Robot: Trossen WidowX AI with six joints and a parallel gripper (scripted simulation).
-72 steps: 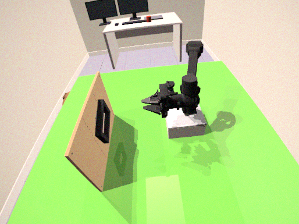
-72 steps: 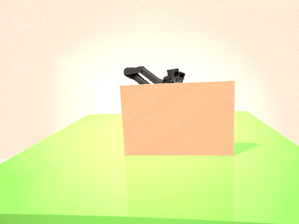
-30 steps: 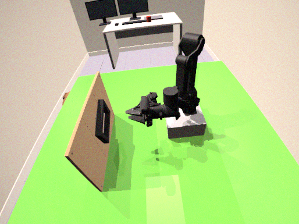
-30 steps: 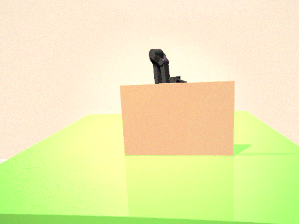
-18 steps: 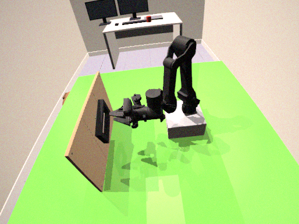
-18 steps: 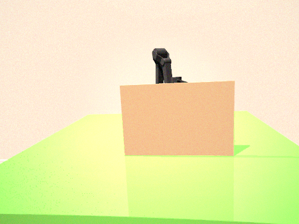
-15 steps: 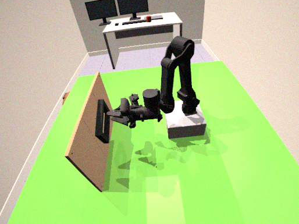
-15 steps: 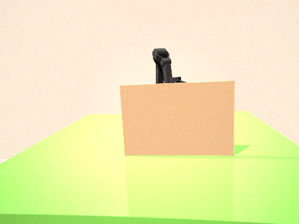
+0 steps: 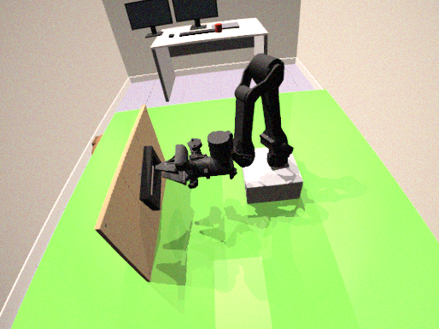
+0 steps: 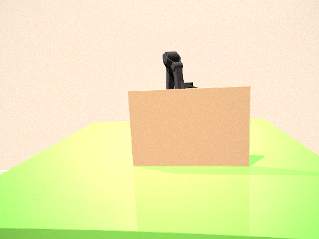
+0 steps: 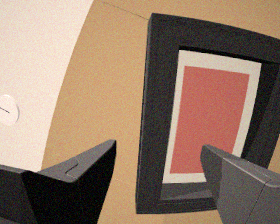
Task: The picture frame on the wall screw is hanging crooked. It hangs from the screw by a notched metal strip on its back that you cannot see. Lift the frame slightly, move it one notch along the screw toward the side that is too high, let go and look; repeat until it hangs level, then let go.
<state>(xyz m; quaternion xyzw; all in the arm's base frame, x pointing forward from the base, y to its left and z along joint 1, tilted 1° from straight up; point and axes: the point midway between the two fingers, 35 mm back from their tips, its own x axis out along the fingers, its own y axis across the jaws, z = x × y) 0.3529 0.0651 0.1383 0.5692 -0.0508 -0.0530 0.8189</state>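
A black picture frame (image 9: 150,178) (image 11: 159,97) with a white mat and a red picture hangs on the tan wall panel (image 9: 124,208) (image 10: 189,126) (image 11: 113,85). In the wrist view its edges run a little askew to the panel's edge. My gripper (image 9: 161,166) (image 11: 159,150) is open and reaches out level, close in front of the frame's upper part. Its two dark fingers stand apart with nothing between them. I cannot tell whether a fingertip touches the frame. The screw and the notched strip are hidden behind the frame. The exterior camera sees only the panel's back and my arm (image 10: 174,70) above it.
The arm stands on a white block (image 9: 273,182) on the green floor (image 9: 299,255). The panel leans upright to the left of it. A white desk (image 9: 209,37) with two monitors stands at the far wall.
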